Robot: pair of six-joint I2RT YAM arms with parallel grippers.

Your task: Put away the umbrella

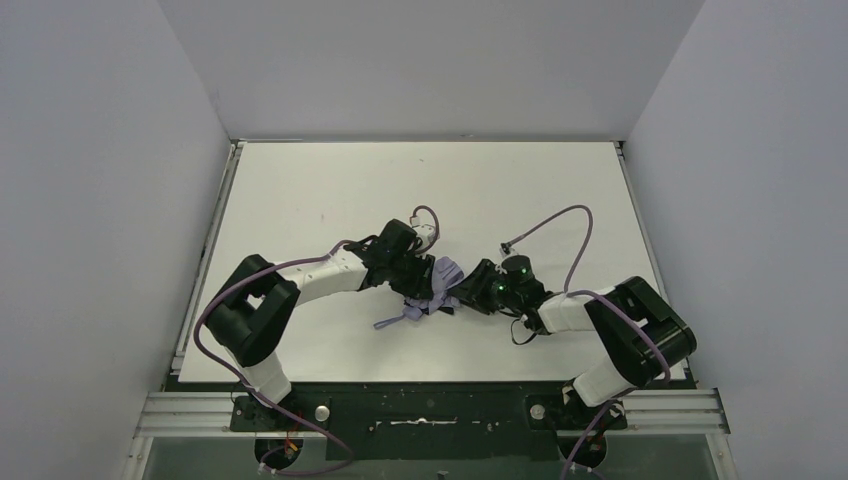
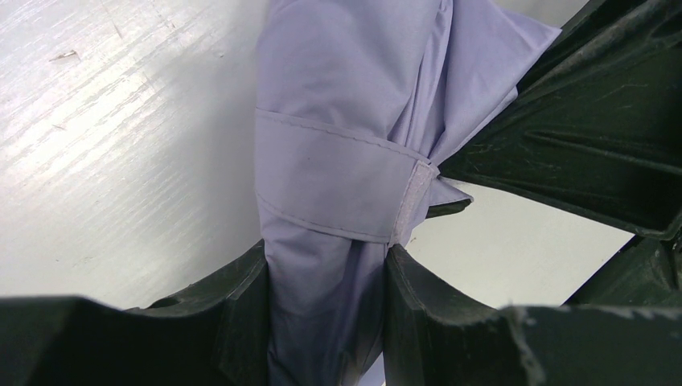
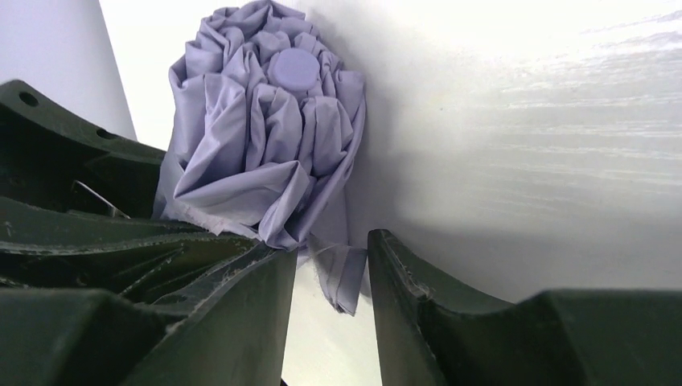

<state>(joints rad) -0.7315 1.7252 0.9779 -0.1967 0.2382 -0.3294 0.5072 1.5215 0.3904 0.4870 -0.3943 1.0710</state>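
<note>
While two arms reach inward in the top view, the umbrella (image 1: 442, 284) lies folded near the middle of the white surface (image 1: 330, 190), a little toward 6 o'clock. The left end effector (image 1: 421, 291) comes at it from 9 o'clock and the right end effector (image 1: 468, 291) from 3 o'clock. A loose lavender strip (image 1: 395, 320) trails off the bundle toward 8 o'clock.

Seen from the left wrist, the left end effector (image 2: 326, 269) is clamped on the bunched lavender fabric, both fingers (image 2: 241, 305) pressed into it. Just beyond them, the strap (image 2: 338, 173) wraps the bundle.

Seen from the right wrist, the canopy gathers in crumpled folds around a round lavender cap (image 3: 293, 68) at 11 o'clock. The right end effector (image 3: 331, 241) has its fingers (image 3: 241, 305) apart with a flap of fabric hanging in the gap. They do not pinch that flap.
</note>
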